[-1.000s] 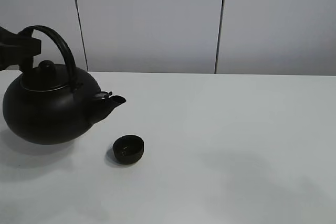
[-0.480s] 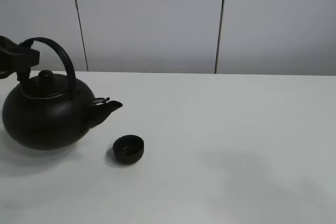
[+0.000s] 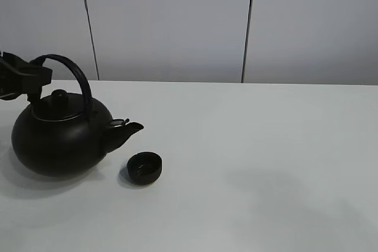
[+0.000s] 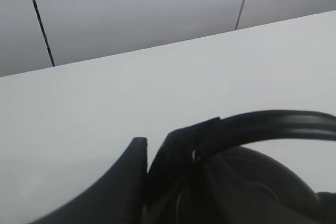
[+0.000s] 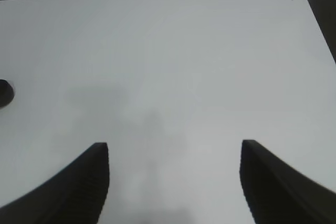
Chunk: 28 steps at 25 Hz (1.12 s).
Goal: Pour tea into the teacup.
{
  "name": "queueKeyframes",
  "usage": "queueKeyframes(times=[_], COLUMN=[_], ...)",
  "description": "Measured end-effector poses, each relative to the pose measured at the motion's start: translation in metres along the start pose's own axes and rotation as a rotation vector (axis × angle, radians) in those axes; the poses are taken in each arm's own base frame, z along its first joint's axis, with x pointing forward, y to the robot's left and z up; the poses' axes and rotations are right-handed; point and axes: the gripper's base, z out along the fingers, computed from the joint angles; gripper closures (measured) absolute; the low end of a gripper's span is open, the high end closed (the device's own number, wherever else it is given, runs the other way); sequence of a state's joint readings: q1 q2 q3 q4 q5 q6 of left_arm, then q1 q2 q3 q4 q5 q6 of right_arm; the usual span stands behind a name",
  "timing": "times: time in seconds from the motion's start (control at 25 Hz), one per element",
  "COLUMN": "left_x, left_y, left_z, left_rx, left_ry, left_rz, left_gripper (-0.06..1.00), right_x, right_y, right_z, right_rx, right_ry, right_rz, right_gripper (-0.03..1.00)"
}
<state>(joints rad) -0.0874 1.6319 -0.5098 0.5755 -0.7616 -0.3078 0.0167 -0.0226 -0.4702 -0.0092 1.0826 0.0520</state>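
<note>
The big black kettle [image 3: 59, 140] stands about upright at the left, at or just above the table, with its spout toward the teacup [image 3: 144, 167]. The small black teacup sits on the table just right of the spout and below it. My left gripper [image 3: 28, 78] is shut on the left end of the kettle's arched handle [image 3: 77, 75]. The left wrist view shows this gripper [image 4: 155, 148] clamped on the handle [image 4: 273, 124]. No stream of tea is visible. My right gripper [image 5: 173, 182] is open and empty above bare table, and the teacup [image 5: 4, 93] lies at that view's edge.
The white table [image 3: 266, 157] stretches to the right of the cup. Grey wall panels [image 3: 177, 22] stand behind its far edge. The table's corner and edge [image 5: 310, 3] show in the right wrist view.
The kettle came down and tipped back toward upright, then shifted a little to the right. The teacup has not moved.
</note>
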Motion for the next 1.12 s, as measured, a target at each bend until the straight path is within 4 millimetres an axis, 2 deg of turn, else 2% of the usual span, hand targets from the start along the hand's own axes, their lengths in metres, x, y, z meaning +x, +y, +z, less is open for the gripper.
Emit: queueKeyframes(times=[0.64, 1.12], left_x=[-0.013, -0.011], left_y=[-0.002, 0.0], left_z=[0.01, 0.01], left_rx=[0.005, -0.006], left_ry=[-0.027, 0.007], left_rz=[0.111, 0.149], left_gripper=[0.77, 0.77], right_x=[0.0, 0.0], right_y=[0.0, 0.0], right_z=[0.0, 0.0], right_rx=[0.0, 0.0], right_ry=[-0.001, -0.001], right_rz=[0.0, 0.0], right_gripper=[0.48, 0.48])
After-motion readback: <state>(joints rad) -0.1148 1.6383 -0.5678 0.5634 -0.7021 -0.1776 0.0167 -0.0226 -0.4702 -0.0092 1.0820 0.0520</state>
